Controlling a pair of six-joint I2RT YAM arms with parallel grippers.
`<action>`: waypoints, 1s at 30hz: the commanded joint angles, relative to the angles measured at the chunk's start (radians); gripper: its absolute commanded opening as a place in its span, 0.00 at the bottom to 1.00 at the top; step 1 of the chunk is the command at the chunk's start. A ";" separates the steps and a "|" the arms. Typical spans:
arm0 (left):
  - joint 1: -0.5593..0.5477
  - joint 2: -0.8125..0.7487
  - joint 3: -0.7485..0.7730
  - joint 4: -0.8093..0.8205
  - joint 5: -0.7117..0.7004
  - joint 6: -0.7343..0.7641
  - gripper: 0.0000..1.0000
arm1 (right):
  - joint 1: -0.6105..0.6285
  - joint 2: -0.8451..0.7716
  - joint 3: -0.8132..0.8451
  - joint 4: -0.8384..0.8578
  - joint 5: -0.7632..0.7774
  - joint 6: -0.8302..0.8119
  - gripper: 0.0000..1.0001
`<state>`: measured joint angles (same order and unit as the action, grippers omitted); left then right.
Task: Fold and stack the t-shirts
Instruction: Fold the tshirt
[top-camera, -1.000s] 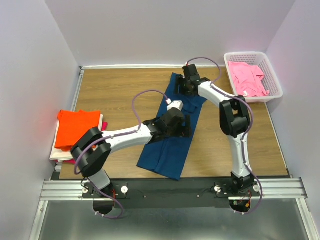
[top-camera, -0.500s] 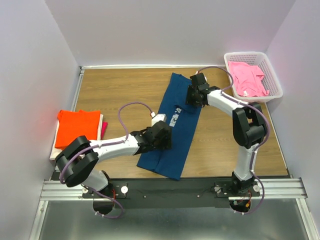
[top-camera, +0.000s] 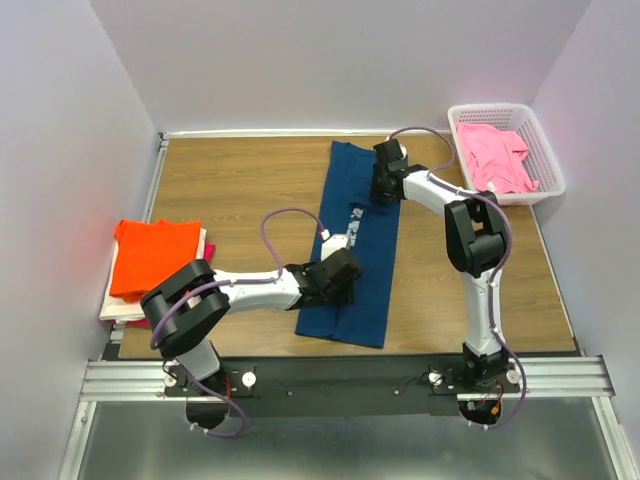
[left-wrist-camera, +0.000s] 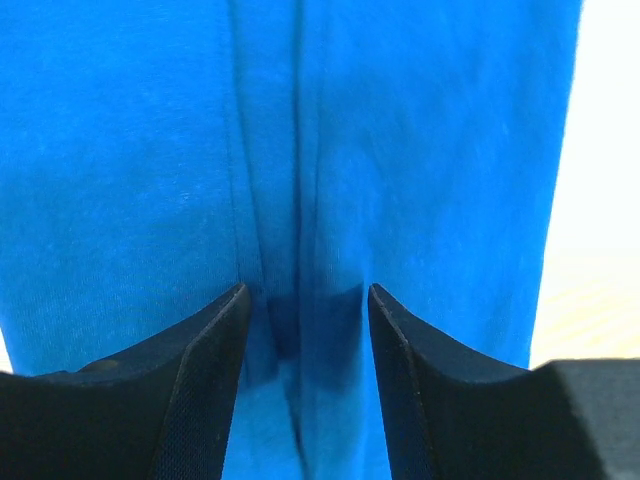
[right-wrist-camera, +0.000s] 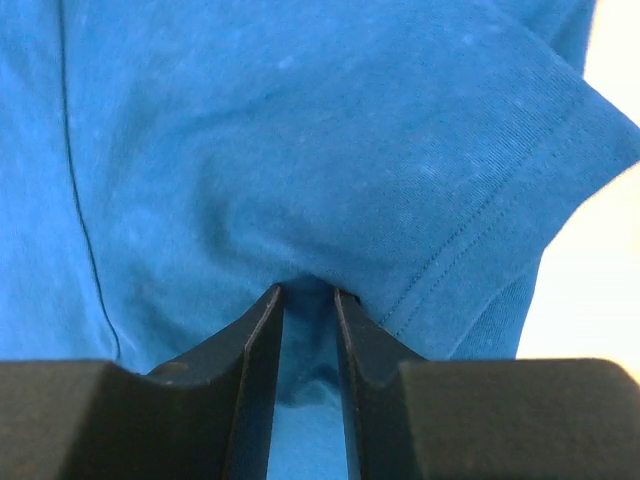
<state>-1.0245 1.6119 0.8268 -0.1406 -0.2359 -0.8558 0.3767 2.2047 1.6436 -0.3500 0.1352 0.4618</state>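
Observation:
A dark navy t-shirt (top-camera: 368, 262) with a small white print (top-camera: 352, 232) lies folded into a long strip down the middle of the table. My left gripper (top-camera: 338, 285) presses on its lower part; in the left wrist view the left gripper (left-wrist-camera: 305, 295) is open, a ridge of blue cloth (left-wrist-camera: 300, 200) rising between the fingers. My right gripper (top-camera: 383, 186) is at the top end; in the right wrist view the right gripper (right-wrist-camera: 308, 295) is nearly closed, pinching a tuck of the shirt (right-wrist-camera: 330, 150) beside a sleeve hem.
At the table's left edge sits a stack with an orange tee (top-camera: 150, 255) on top, white (top-camera: 112, 306) and magenta (top-camera: 207, 258) cloth peeking out beneath. A white lattice basket (top-camera: 505, 110) at the back right holds a pink tee (top-camera: 495, 158).
Both grippers have narrowed on the navy shirt. The shirt has swung from a diagonal to nearly straight, and the left arm has moved down to its lower part.

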 joint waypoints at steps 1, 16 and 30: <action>-0.029 0.078 0.034 -0.011 0.010 -0.022 0.59 | -0.021 0.130 0.070 -0.021 0.004 -0.052 0.35; -0.016 -0.029 0.133 -0.062 -0.012 0.018 0.77 | -0.021 -0.002 0.114 -0.027 -0.060 -0.092 0.61; 0.050 -0.155 0.069 -0.091 -0.017 0.026 0.59 | -0.021 -0.299 -0.149 -0.027 -0.112 -0.003 0.59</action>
<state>-0.9722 1.4631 0.9241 -0.2123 -0.2390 -0.8352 0.3641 1.9553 1.5902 -0.3588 0.0715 0.4187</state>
